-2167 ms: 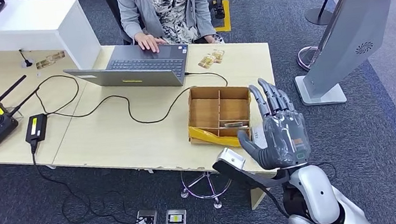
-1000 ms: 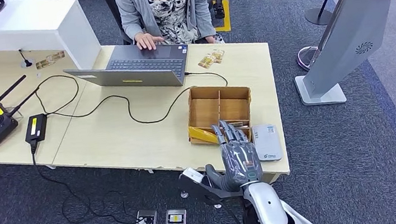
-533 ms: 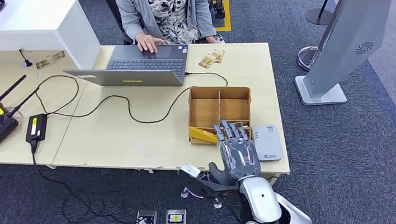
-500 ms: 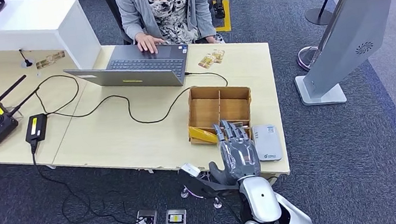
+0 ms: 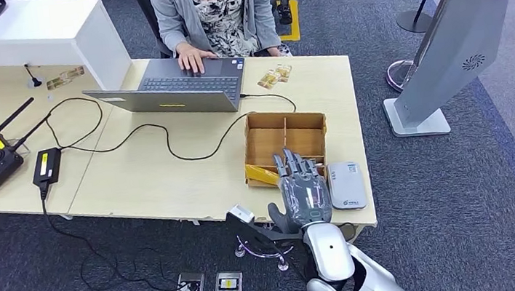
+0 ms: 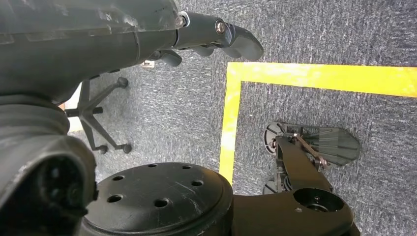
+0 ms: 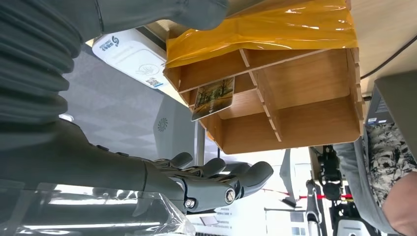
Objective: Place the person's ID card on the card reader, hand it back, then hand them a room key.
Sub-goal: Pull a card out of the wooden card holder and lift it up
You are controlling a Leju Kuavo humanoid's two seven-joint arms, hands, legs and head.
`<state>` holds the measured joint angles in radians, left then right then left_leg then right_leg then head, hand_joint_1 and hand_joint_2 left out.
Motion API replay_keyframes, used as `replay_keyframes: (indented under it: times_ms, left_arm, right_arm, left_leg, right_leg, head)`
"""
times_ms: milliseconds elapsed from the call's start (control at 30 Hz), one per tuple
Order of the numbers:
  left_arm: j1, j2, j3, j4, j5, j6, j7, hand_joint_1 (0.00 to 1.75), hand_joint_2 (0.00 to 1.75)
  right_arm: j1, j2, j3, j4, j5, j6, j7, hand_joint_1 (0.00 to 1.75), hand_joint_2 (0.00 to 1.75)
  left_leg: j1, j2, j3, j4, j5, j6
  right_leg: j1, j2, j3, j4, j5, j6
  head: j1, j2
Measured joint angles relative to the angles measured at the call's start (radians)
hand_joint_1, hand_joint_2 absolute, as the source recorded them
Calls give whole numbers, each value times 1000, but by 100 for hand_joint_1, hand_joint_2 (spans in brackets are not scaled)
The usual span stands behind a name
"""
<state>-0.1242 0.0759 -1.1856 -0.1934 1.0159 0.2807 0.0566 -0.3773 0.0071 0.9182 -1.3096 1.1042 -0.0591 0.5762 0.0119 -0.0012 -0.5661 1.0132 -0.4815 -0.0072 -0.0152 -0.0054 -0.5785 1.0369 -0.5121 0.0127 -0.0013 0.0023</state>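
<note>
I see my right hand (image 5: 302, 190) raised flat over the near edge of the table (image 5: 156, 179), palm down, fingers stretched out and apart, holding nothing. Its fingertips (image 5: 290, 161) reach over the near wall of the wooden box (image 5: 285, 142), where a strip of yellow tape (image 5: 263, 176) is wrapped around the front. In the right wrist view the hand (image 7: 216, 179) shows its fingers straight and side by side, with the box (image 7: 295, 93) just beyond them. A room key card (image 7: 213, 97) with a tree picture leans in one of the box's near compartments, tilted against a divider; from the head view I only make out a thin edge of it beside the fingers. Just to the right of the hand lies the white card reader (image 5: 345, 185), flat on the table and close to its edge, not touched by the hand. I cannot pick out the ID card anywhere.

Beyond the box, well away from the hand, a person (image 5: 213, 8) sits at a laptop (image 5: 182, 92) with one hand on the keys. A black cable (image 5: 166, 137) snakes across the table to the left of the box.

My left hand (image 6: 216, 37) hangs low over grey carpet with a yellow floor line (image 6: 231, 123); its fingers are stretched out, with nothing in them.
</note>
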Motion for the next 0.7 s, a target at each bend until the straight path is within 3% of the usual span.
replay_keyframes:
  times_ms: [700]
  left_arm:
    - [-1, 0, 0, 0, -32, -9, 1, 0, 0]
  right_arm:
    - [-60, 43, -20, 198, 26, -16, -8, 0, 175]
  left_leg:
    - [0, 0, 0, 0, 0, 0]
  right_leg:
    - [0, 0, 0, 0, 0, 0]
  head:
    - [0, 0]
